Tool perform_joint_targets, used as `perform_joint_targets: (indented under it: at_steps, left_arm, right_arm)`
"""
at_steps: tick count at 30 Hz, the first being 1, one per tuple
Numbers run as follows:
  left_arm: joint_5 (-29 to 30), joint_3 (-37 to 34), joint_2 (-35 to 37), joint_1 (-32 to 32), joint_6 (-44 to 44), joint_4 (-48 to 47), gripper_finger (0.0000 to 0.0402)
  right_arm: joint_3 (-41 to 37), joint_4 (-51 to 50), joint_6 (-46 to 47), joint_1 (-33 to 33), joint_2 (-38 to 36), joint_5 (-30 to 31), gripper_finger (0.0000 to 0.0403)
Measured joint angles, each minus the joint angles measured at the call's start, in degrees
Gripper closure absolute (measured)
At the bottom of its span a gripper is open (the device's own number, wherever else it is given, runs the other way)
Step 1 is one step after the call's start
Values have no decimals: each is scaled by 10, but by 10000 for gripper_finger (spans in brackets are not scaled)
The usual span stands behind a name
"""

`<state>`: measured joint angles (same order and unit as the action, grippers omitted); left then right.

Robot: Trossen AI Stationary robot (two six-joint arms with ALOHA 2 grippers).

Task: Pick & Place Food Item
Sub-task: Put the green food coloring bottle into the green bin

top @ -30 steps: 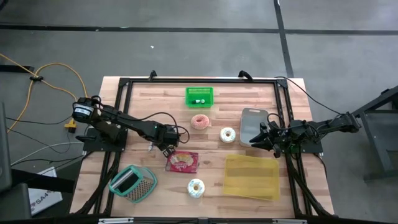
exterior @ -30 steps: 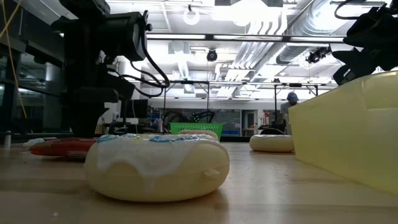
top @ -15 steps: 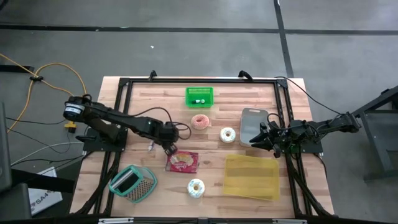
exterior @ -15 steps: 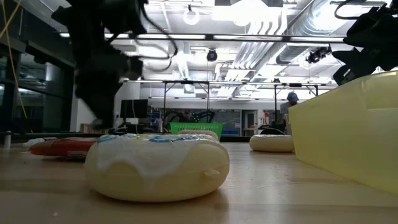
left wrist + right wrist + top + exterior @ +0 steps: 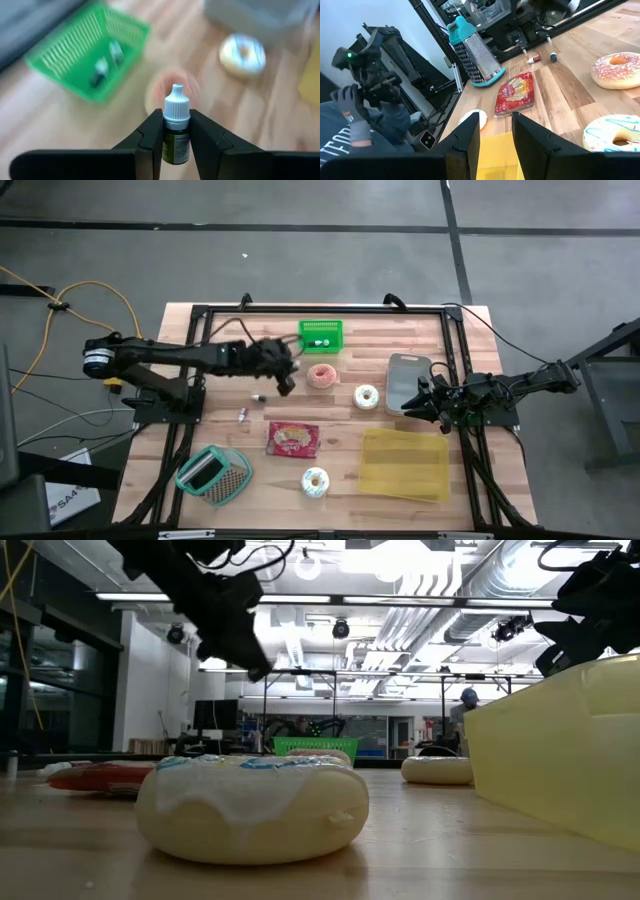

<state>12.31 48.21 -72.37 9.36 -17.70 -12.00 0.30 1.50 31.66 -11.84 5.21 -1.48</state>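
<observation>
Right wrist view: right claw [image 5: 495,131] with fingers apart over a yellow container [image 5: 496,159]. On the bench [image 5: 580,95]: red snack packet [image 5: 515,92], teal-handled grater [image 5: 472,52], pink doughnut [image 5: 618,70], blue-striped doughnut [image 5: 612,133].

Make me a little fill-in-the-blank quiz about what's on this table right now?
1. The left gripper is shut on a small ____ with a white cap.
2. The basket is coloured ____.
3. The pink donut lies ____ the basket.
4. The red packet lies beside a ____.

Missing: bottle; green; outside; grater
</observation>
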Motion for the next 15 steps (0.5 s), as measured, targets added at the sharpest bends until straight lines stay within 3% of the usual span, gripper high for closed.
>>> perform_joint_targets:
  at_steps: [8,15]
  left_arm:
    - [-34,0,3,92,34,52,328]
    - [-51,1,-17,111,61,86,329]
  right_arm:
    - [0,0,0,0,0,0,302]
    - [0,0,0,0,0,0,302]
